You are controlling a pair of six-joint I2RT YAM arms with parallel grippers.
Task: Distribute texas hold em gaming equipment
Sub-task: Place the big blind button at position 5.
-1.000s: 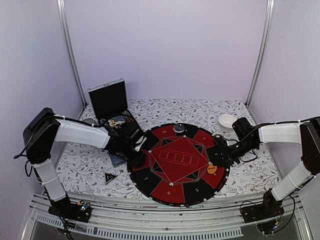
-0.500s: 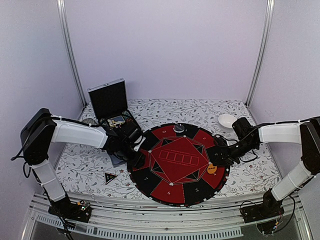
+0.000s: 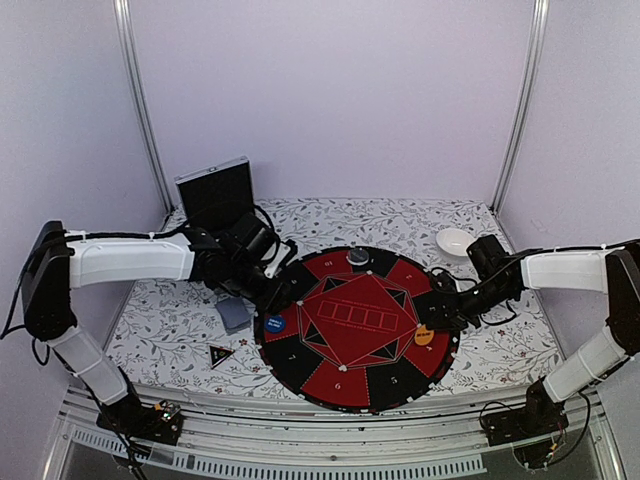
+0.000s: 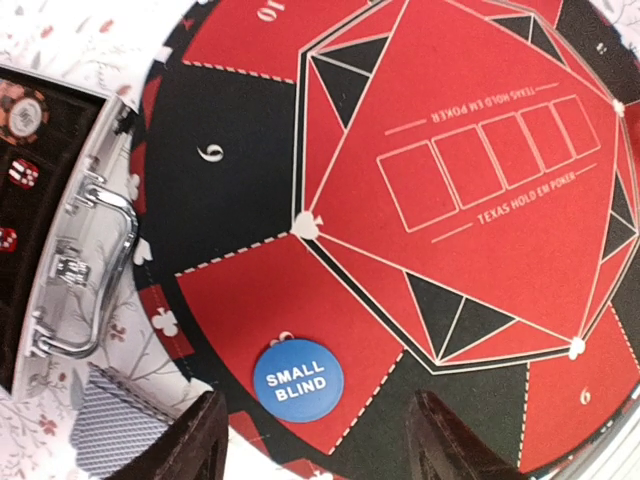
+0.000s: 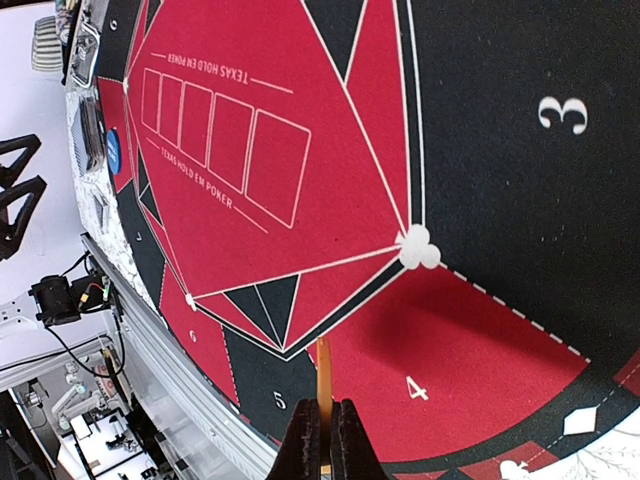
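Left wrist view puts the blue round blind button (image 4: 298,380), lettered SMALL BLIND, flat on a red sector of the big round red-and-black mat (image 4: 480,230), close to the mat's rim. It lies just ahead of the left gripper (image 4: 320,448), in line with the gap between its two dark fingers. They are spread wide, hold nothing, and neither is seen touching the button.

Just off the rim, beside the left finger, a stack of grey-blue-backed playing cards (image 4: 120,432) rests on the floral tablecloth (image 3: 160,330). Next to the cards stands the silver-edged black case (image 4: 80,250), its metal handle turned toward the mat. A small round striped poker chip (image 4: 22,112) sits inside the case.

On the other side of the mat, the orange round blind button (image 5: 323,385) shows edge-on as a thin upright strip. It is pinched between the pressed-together fingers of the right gripper (image 5: 325,440), over the red sector numbered 4.

From above, the small black triangular marker (image 3: 220,353) lies on the cloth at the mat's near left, well apart from both grippers. A small white bowl (image 3: 454,241) sits beyond the mat's far right edge.
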